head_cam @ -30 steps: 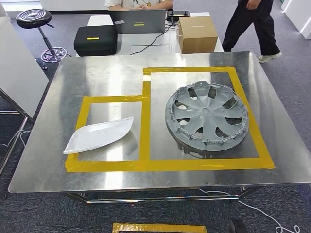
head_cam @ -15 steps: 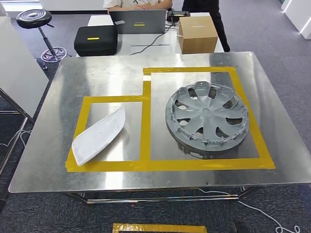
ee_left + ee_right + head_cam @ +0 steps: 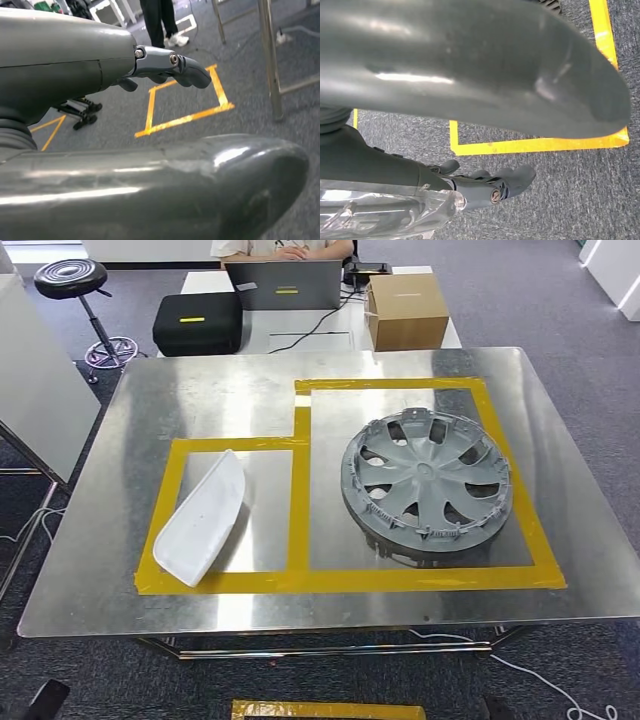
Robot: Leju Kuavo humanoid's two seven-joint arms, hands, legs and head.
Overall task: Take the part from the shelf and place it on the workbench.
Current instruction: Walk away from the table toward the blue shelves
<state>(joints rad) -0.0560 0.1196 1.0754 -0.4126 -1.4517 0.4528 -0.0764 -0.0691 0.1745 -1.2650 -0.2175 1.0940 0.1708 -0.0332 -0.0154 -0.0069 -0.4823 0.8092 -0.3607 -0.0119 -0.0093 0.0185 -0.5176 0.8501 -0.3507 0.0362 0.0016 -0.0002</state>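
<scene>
A white curved shell part lies at a slant inside the left yellow-taped box on the steel workbench. A grey wheel cover rests in the bigger taped box to its right. My left hand hangs low over grey carpet, fingers stretched out away from the thumb, holding nothing. My right hand also hangs above the carpet with its fingers extended and nothing in it. Neither hand is near the part.
Behind the workbench stands a white table with a black case, a laptop and a cardboard box; a person sits there. A stool and a white panel are at left. Yellow tape marks the floor.
The white part has turned on the workbench, its right tip swinging toward the far side. A person walking at the back right has left the view.
</scene>
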